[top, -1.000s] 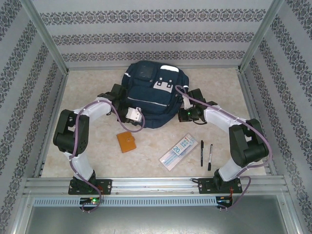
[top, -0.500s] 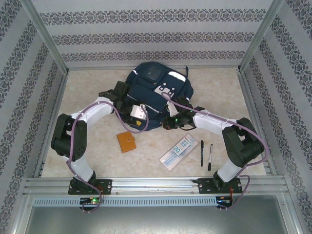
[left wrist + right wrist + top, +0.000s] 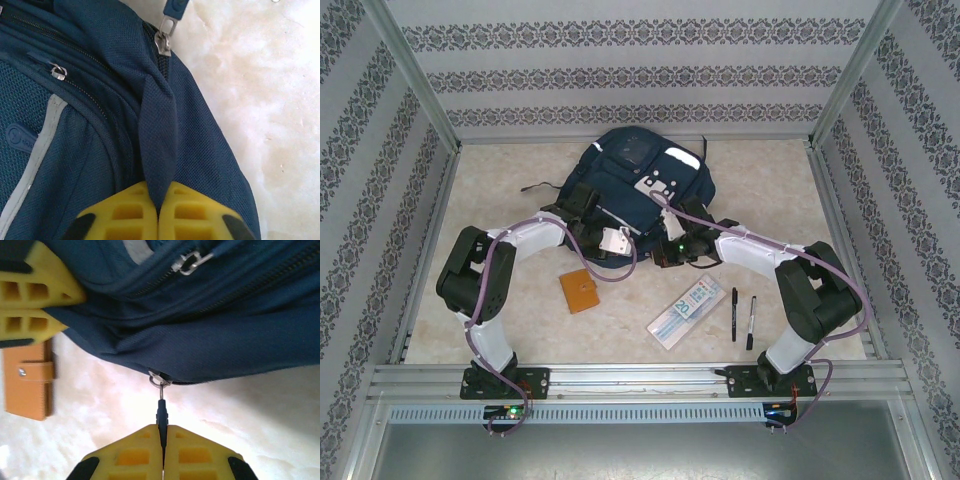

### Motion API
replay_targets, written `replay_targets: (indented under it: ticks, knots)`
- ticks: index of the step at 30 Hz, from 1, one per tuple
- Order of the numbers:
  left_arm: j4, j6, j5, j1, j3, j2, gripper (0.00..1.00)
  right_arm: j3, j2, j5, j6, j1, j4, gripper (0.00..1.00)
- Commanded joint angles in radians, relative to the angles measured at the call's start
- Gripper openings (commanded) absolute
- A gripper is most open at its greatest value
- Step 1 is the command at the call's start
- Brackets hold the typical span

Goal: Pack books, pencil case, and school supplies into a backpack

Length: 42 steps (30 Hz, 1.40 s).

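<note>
Top external, near: pencil case point(image 3: 686, 311), two pens point(image 3: 734, 313) and notebook point(image 3: 579, 291) are laid on the counter point(image 3: 510, 180), not yet packed.
Right wrist: right fingers point(image 3: 130, 455) are shut on the thin zipper pull point(image 3: 161, 412) at the backpack's near edge.
Left wrist: left fingers point(image 3: 122, 212) are clamped on a fabric fold point(image 3: 157, 125).
Far: backpack point(image 3: 620, 175) is lying mid-counter, beyond the notebook.
Risk 1: pull may be slipped from the grip if tugged off-line.
Risk 2: if the fold is lost, the backpack may be dragged onto the notebook.

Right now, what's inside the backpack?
Its inside cannot be seen: the backpack is closed over by its navy fabric, no opening showing. The orange notebook, pencil case and two pens lie outside it on the table.
</note>
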Motion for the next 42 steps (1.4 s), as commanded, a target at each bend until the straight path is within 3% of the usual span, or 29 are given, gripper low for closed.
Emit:
replay_targets:
  ticks: [1,12,21,30,35,38,40,42]
  knots:
    - [-0.024,0.031,-0.013,0.004,-0.015,-0.015,0.00,0.004,-0.026,0.196,-0.104,-0.010,-0.102,0.00]
    - [-0.297,0.179,0.122,0.058,0.015,-0.070,0.00,0.006,0.018,0.332,-0.055,-0.224,0.023,0.00]
    - [-0.332,0.197,0.143,0.071,0.025,-0.092,0.00,0.095,0.151,0.266,-0.020,-0.310,0.015,0.00]
    - [-0.332,0.170,0.176,0.045,0.026,-0.112,0.00,0.098,0.137,0.200,-0.014,-0.345,0.015,0.00]
    - [-0.273,0.060,0.256,-0.004,0.028,-0.129,0.00,0.097,0.078,0.197,0.011,-0.354,-0.044,0.25]
    - [-0.201,-0.077,0.265,-0.017,0.028,-0.167,0.15,0.082,0.020,0.156,0.023,-0.363,-0.085,0.28]
    - [-0.175,-0.206,0.241,-0.018,0.041,-0.204,0.40,0.069,-0.024,0.100,0.040,-0.358,-0.122,0.31]
    - [-0.116,-0.416,0.156,-0.017,0.049,-0.248,0.56,0.041,-0.068,0.042,0.069,-0.340,-0.132,0.32]
